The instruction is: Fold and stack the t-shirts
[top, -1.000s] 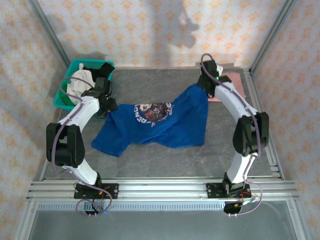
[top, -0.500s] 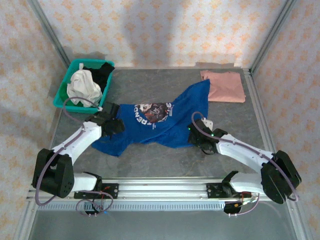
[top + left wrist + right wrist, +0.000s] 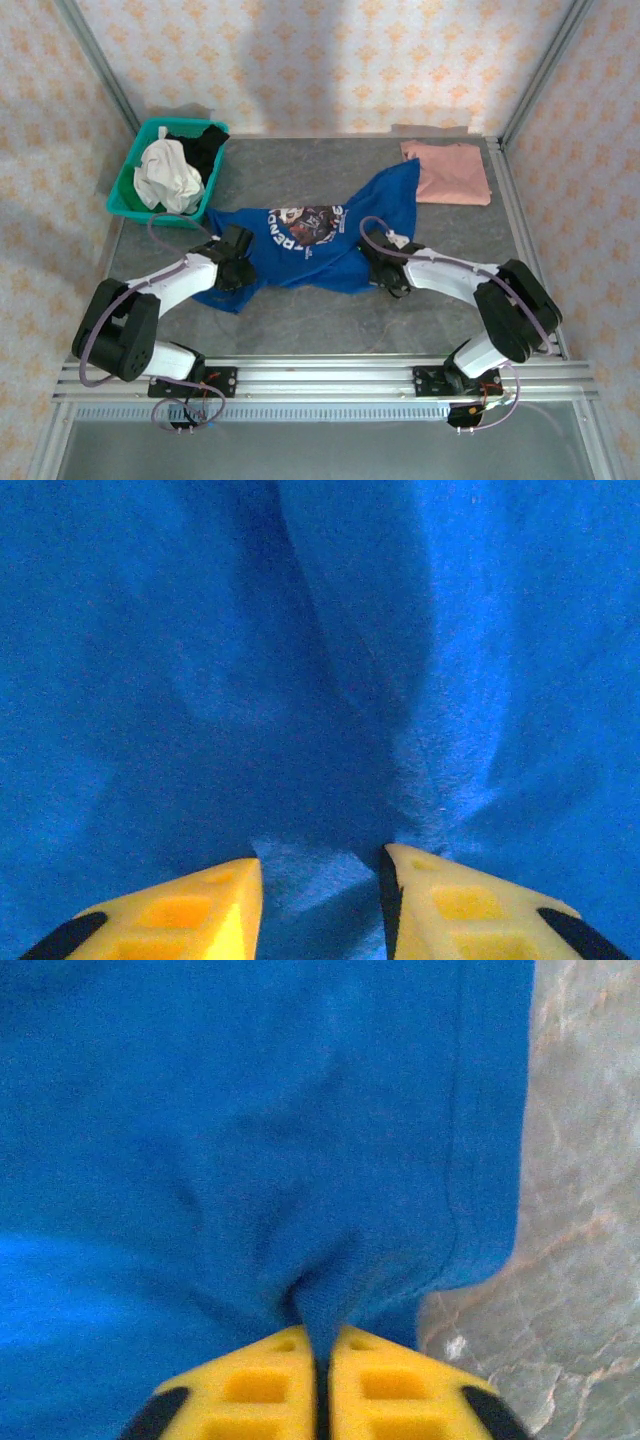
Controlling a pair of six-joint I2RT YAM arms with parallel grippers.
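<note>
The royal blue t-shirt point(image 3: 345, 235) lies rumpled across the middle of the table, its round graphic point(image 3: 306, 222) facing up. My left gripper point(image 3: 238, 262) is over its left part; in the left wrist view the gripper point(image 3: 320, 865) has its yellow fingers apart over the blue cloth point(image 3: 300, 630), with nothing gripped between them. My right gripper point(image 3: 378, 268) is at the shirt's near right hem, and in the right wrist view it point(image 3: 320, 1335) is shut on a thin pinch of blue cloth point(image 3: 250, 1110). The pink t-shirt point(image 3: 450, 172) lies folded at the back right.
A teal basket point(image 3: 128, 190) with white and black clothes stands at the back left. Bare grey tabletop point(image 3: 580, 1210) shows right of the blue hem and along the near edge point(image 3: 320, 325). Metal frame posts bound the table sides.
Both arms swung down from the back of the table to the blue shirt's near part, then drew inward. The right gripper closed on the blue cloth.
</note>
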